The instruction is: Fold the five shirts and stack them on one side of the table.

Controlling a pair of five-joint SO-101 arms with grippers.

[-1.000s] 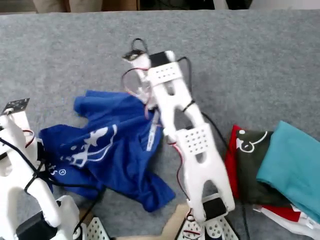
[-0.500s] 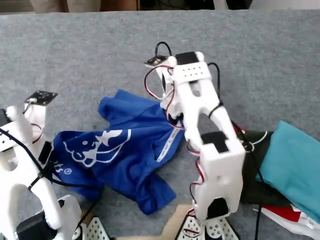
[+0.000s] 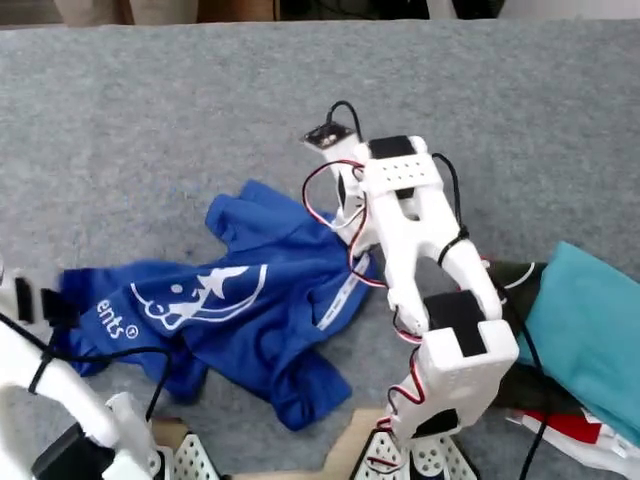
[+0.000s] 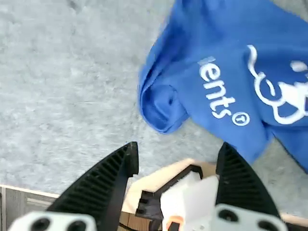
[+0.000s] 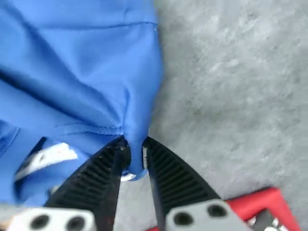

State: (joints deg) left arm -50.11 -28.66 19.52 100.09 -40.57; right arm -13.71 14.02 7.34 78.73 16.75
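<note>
The left tool [image 4: 178, 147] hangs released above the tabletop's [image 4: 57, 86] near edge, just beside the blue shirt [image 4: 226, 62]. The right wrist view catches the right tool [image 5: 134, 142] clenched on a fold of it. The high view adds other shirts [image 3: 575, 330] piled to the right.

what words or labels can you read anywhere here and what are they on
White lettering on the blue shirt: just a word's tail end beside a small round mark, the rest folded under; no whole word reads.
White strip at its neck: too small to read.
</note>
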